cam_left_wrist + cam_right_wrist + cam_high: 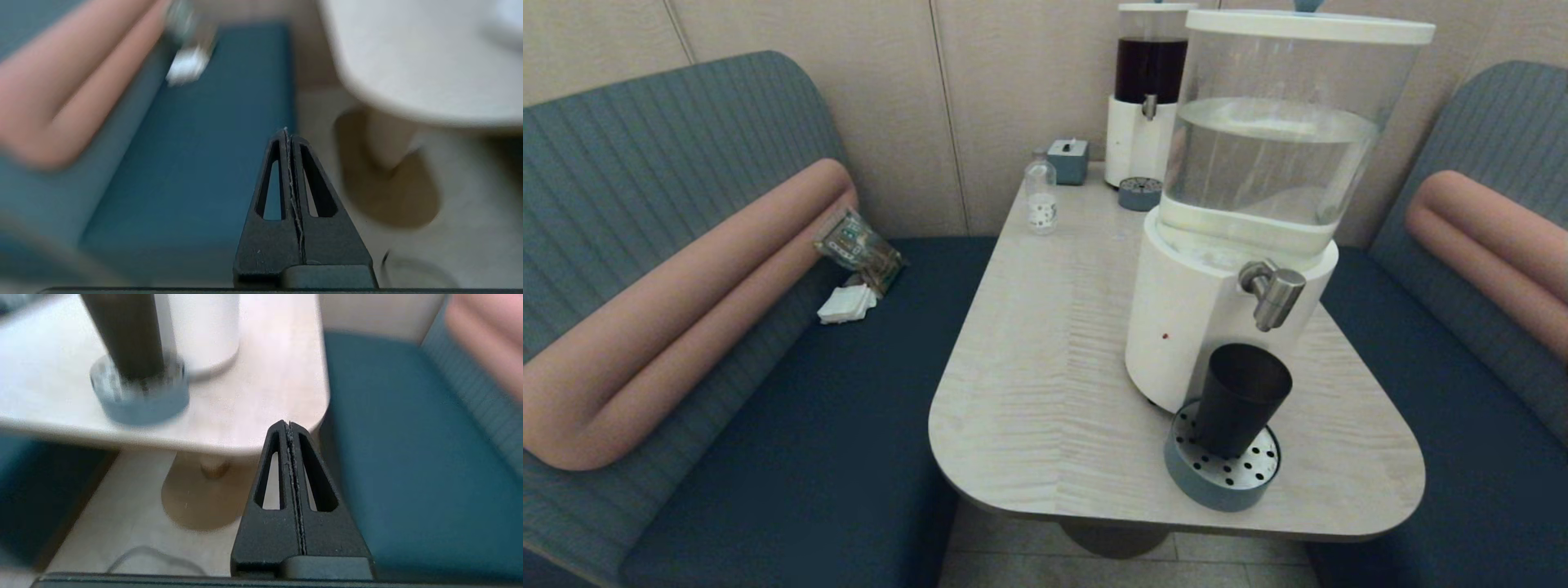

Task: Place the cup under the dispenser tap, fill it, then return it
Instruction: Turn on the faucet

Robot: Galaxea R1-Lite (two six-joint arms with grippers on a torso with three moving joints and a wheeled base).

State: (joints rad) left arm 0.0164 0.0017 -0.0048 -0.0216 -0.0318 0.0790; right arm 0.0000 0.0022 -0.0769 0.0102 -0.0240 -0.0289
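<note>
The dark grey cup (1241,400) stands upright on the round blue drip tray (1222,469), below the brushed-steel dispenser tap (1272,291) of the large water dispenser (1241,212) with clear tank and white base. The right wrist view shows the cup (126,335) and drip tray (141,396) near the table's front edge. My right gripper (289,425) is shut and empty, held low beside the table's front right corner. Below the table's left front edge, over the bench seat and floor, my left gripper (286,132) is shut with nothing in it. Neither arm appears in the head view.
A smaller dark-liquid dispenser (1147,90), a small clear bottle (1041,198) and a blue tissue box (1068,160) stand at the table's (1054,359) far end. A packet and napkins (854,273) lie on the left bench. Benches flank the table on both sides.
</note>
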